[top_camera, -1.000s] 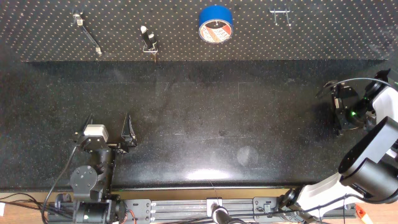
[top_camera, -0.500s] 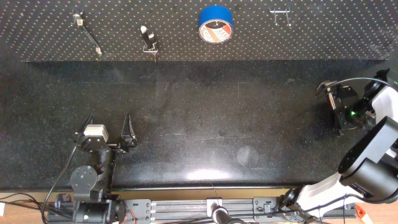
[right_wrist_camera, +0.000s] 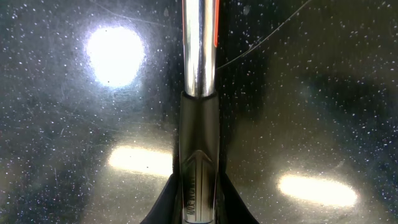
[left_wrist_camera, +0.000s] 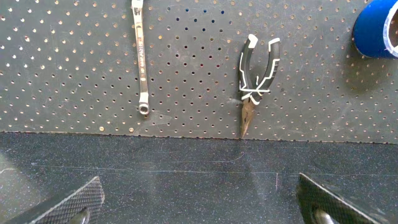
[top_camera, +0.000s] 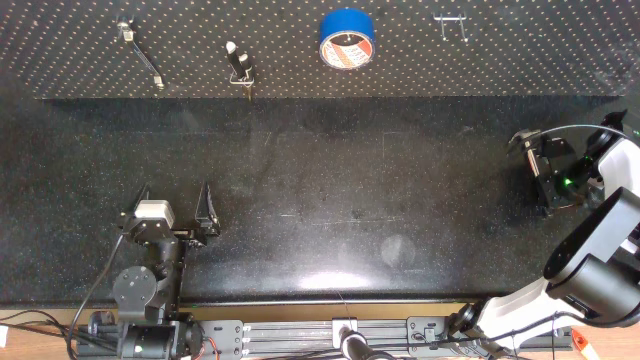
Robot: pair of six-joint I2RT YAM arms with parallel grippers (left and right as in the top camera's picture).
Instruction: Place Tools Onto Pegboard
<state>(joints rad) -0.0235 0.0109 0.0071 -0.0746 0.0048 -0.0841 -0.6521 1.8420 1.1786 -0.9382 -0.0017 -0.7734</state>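
Pressed together on a black handle, the right gripper [right_wrist_camera: 199,208] [top_camera: 548,178] is found pinching a tool [right_wrist_camera: 200,62] whose chrome shaft runs straight out from the fingers over the dark worktop [top_camera: 350,200]. Whether the tool touches the surface cannot be told. This gripper is placed close to the worktop's right edge and well apart from the pegboard [top_camera: 550,60].

At the left, the left gripper [top_camera: 200,212] [left_wrist_camera: 199,214] is seen spread wide, with nothing between its fingers [left_wrist_camera: 68,202]. It is set near the front edge and is pointed toward the pegboard [left_wrist_camera: 62,93]. A broad stretch of worktop lies between the two grippers, and another between them and the pegboard's lower edge.

On the pegboard, a wrench [top_camera: 140,55] [left_wrist_camera: 142,56] is hung at the left. Pliers [top_camera: 240,65] [left_wrist_camera: 256,81] are hung beside it with the tip down, close to the board's lower edge. A roll of blue tape [top_camera: 347,38] [left_wrist_camera: 376,28] is mounted near the middle, and a metal hook [top_camera: 452,25] is fixed to its right. All four are well apart from one another.
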